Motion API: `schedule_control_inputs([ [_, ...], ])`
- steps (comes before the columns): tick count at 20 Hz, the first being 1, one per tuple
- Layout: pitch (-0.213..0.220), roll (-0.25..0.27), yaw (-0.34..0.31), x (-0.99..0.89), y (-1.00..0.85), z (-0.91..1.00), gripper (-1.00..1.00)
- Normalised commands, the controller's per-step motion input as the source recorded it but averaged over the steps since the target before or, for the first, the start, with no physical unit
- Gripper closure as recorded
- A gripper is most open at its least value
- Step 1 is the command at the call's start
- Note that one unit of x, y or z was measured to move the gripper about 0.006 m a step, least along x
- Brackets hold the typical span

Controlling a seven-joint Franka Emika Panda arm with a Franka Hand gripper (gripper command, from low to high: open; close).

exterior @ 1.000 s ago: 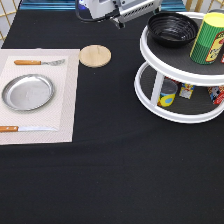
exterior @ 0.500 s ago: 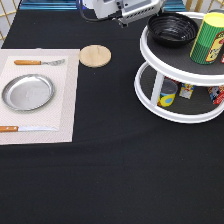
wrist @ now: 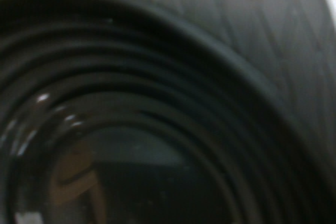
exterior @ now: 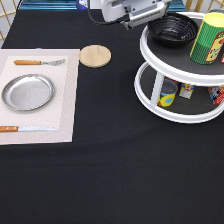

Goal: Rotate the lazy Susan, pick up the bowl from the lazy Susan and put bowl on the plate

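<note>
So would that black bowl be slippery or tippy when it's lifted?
Probably slick: the black bowl looks glossy, with highlights on its ribbed inner wall. It looks rigid, and being wide and low on the lazy Susan, unlikely to tip. The gripper is by its rim.

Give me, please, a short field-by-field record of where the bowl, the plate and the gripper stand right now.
bowl: on the top tier of the lazy Susan, at the exterior view's top right; its ribbed wall fills the wrist view
plate: bare, on the placemat at the exterior view's left
gripper: at the bowl's rim on the exterior view's left side
fork: above the plate
knife: below the plate
wooden coaster: between placemat and lazy Susan
</note>
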Motion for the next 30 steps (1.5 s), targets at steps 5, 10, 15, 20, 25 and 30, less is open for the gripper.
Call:
schedule_control_inputs([
  [5,-0.208,-0.041,-0.129,-0.41,0.07,-0.19,-1.0],
  [10,-0.148,-0.05,-0.151,-0.38,0.02,-0.31,-1.0],
  [15,-0.053,-0.06,-0.127,-0.41,0.05,-0.07,1.0],
  [20,0.0,-0.06,-0.05,-0.37,0.2,0.08,1.0],
  [25,-0.009,-0.063,-0.022,-0.27,0.26,-0.02,1.0],
  [30,-0.024,-0.05,0.0,-0.18,0.14,-0.06,1.0],
])
